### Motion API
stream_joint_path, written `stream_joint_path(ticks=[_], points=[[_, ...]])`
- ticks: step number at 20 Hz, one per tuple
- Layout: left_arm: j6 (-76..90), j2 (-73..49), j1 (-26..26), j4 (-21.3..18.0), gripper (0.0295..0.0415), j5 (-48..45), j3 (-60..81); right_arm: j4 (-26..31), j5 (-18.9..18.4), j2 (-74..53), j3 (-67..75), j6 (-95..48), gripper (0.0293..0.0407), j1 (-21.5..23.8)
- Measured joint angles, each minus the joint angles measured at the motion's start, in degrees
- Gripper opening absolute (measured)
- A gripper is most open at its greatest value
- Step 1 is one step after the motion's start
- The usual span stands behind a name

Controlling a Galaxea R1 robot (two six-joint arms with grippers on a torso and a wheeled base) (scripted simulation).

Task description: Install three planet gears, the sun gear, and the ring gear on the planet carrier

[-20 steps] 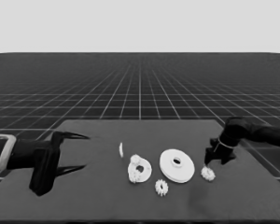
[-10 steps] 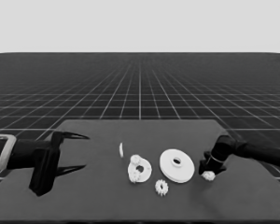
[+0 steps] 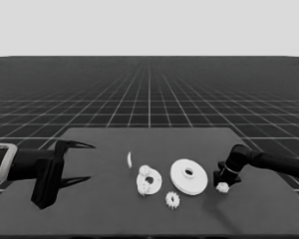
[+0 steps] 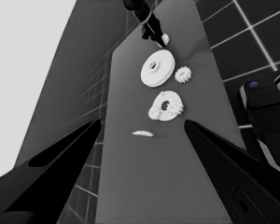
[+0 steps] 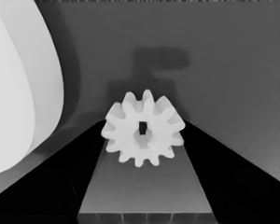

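Dark table [image 3: 104, 209] — right gripper [image 3: 223, 185] straddles gear [image 5: 143, 134].

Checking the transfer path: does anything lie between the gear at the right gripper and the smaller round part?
Yes. The larger round part lies on the table between the gear at the right gripper and the smaller round part.

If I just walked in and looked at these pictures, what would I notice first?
Probably the right end effector low over the table's right side, with a small toothed gear between its two black fingers. Just left of it lies the larger round part, then the smaller round part with gears on it, and one loose gear nearer the front edge. The left end effector waits over the table's left end.
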Motion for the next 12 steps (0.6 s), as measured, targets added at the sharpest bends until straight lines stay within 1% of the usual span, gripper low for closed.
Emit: stream_joint_path(ticks=[2,3,4,6,8,12], points=[[0.00,0.00,0.00,0.00,0.0385,0.00,0.00,0.00,0.00,0.00,0.00,0.00,0.0312,0.00],[0.00,0.00,0.00,0.00,0.0385,0.00,0.00,2.85,-3.73,-2.27,4.46,1.16,0.0312,4.03],[0.00,0.00,0.00,0.00,0.0385,0.00,0.00,4.96,-5.93,-3.38,6.39,1.58,0.0312,7.38],[0.00,0.00,0.00,0.00,0.0385,0.00,0.00,7.16,-7.96,-4.03,7.51,1.76,0.0312,10.56],[0.00,0.00,0.00,0.00,0.0385,0.00,0.00,7.95,-8.66,-4.17,7.73,1.78,0.0312,11.61],[0.00,0.00,0.00,0.00,0.0385,0.00,0.00,8.33,-8.99,-4.20,7.79,1.77,0.0312,12.07]])
